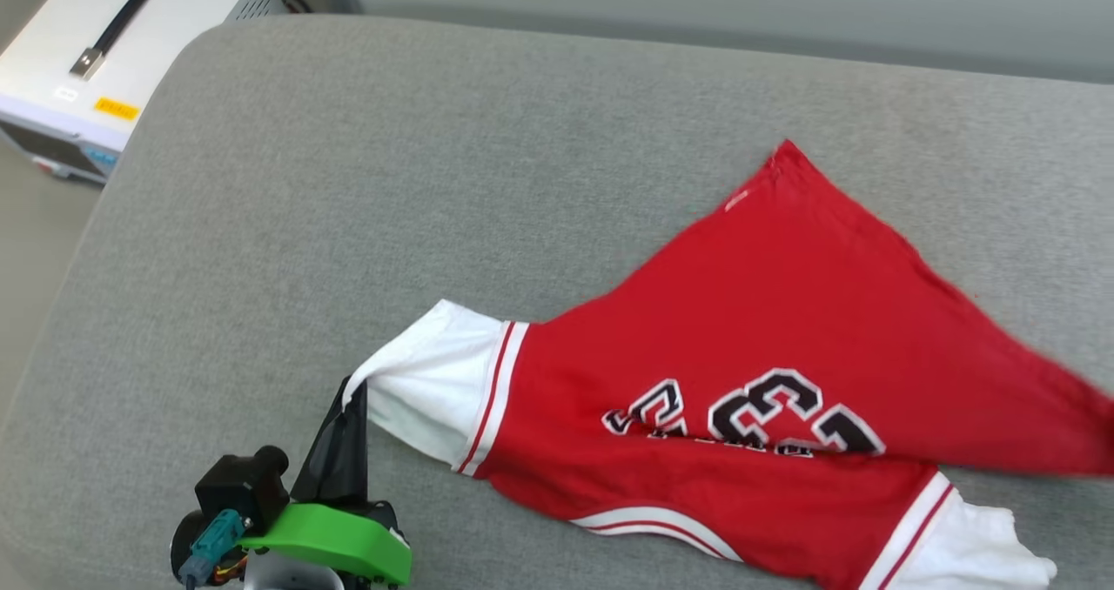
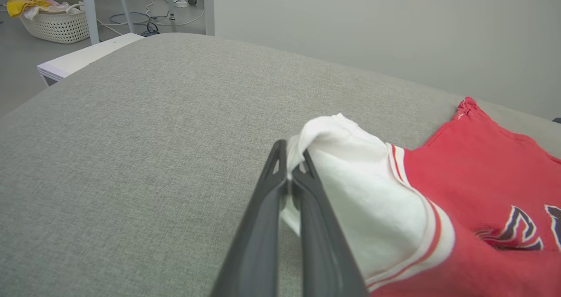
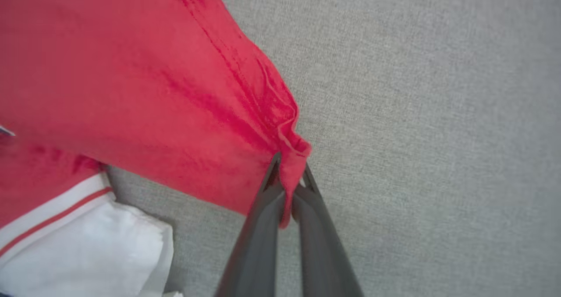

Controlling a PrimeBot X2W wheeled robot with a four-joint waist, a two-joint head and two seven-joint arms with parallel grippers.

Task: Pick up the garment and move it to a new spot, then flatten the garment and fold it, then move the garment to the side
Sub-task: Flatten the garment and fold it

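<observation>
The garment [image 1: 766, 329], a red jersey T-shirt with white sleeves and black-and-white lettering, lies partly folded over itself on the grey cushion [image 1: 435, 181]. My left gripper [image 1: 355, 392] at the lower left is shut on the edge of one white sleeve [image 2: 363, 192], lifting it slightly. In the left wrist view the left gripper [image 2: 291, 165] pinches the sleeve cloth between its fingertips. My right gripper [image 3: 289, 174] is shut on a bunched red hem corner of the garment [image 3: 153, 91]. The other white sleeve [image 3: 83, 249] lies on the cushion below it.
A white case with a black handle [image 1: 104, 42] stands off the cushion's far left corner. A white basket of cloths [image 2: 52, 21] sits on the floor beyond, near cables. A pale wall [image 2: 394, 34] runs behind the cushion's far edge.
</observation>
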